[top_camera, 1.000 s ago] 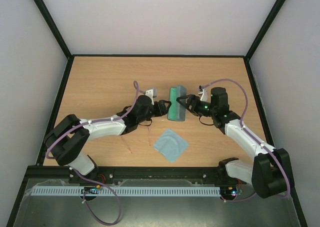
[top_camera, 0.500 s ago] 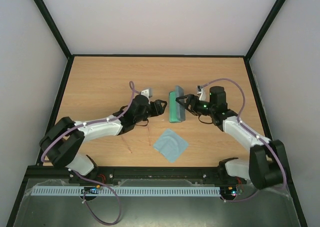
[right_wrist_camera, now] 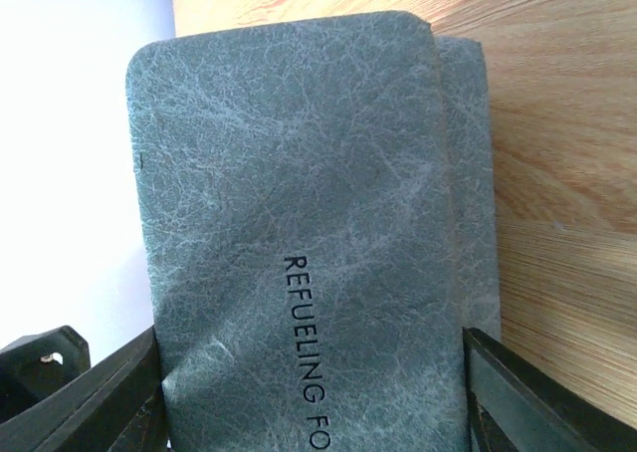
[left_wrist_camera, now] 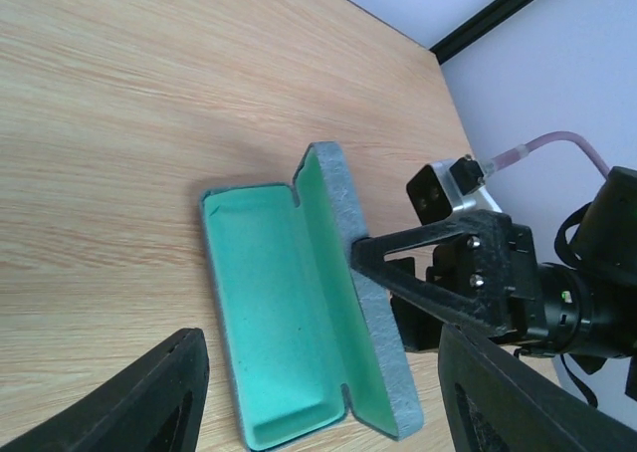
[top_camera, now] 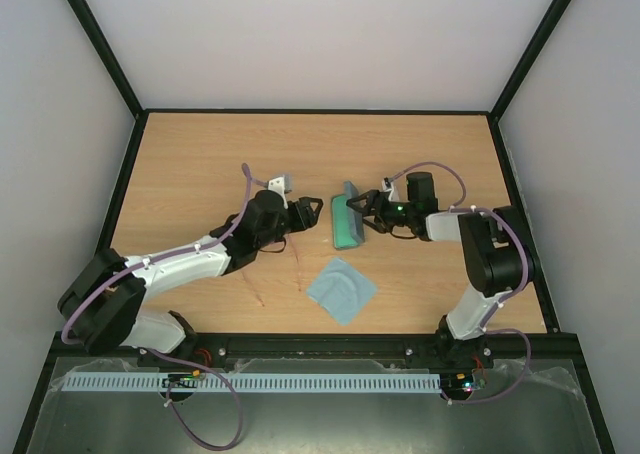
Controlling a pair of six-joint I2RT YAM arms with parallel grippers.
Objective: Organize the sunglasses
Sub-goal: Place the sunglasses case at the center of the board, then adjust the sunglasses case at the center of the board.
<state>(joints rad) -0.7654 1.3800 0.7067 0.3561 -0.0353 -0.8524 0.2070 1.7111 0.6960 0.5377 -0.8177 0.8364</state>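
Observation:
The grey-blue case (top_camera: 346, 222) lies open mid-table, its teal inside (left_wrist_camera: 284, 313) empty and its lid standing up. My left gripper (top_camera: 308, 212) is open just left of the case, its jaws wide apart in the left wrist view (left_wrist_camera: 320, 372). My right gripper (top_camera: 366, 210) is open against the lid's outer face (right_wrist_camera: 299, 203), one finger (left_wrist_camera: 418, 248) touching it. Of the sunglasses, only two thin pink arms (top_camera: 299, 271) show on the table under my left arm; the frame is hidden.
A light blue square cloth (top_camera: 341, 290) lies on the table in front of the case. The black frame rails run along the table's edges. My right arm is folded back close to the case's right side.
My left gripper has pulled back to the left, away from the case. My right arm has folded in and pushed the gripper leftward against the lid; the case has shifted slightly left.

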